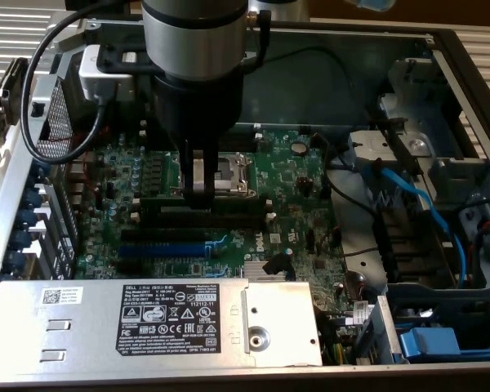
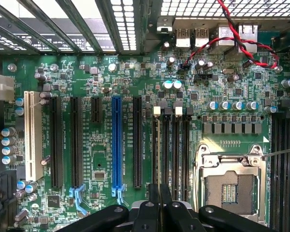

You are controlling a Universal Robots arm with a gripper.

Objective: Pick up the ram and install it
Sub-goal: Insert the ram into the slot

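Closure of the black two-fingered gripper (image 1: 198, 194) is seen, tips together over the long black memory slots (image 1: 159, 214) of the green motherboard (image 1: 294, 220); whether anything is pinched cannot be told. The long narrow ram (image 1: 233, 209) is judged to be the dark strip beneath the tips. Uneven downward force could tilt it, leaving one end unseated; the open silver processor socket (image 1: 229, 173) just beyond could be struck. Its long axis runs from the exterior view's left to right, along the slots
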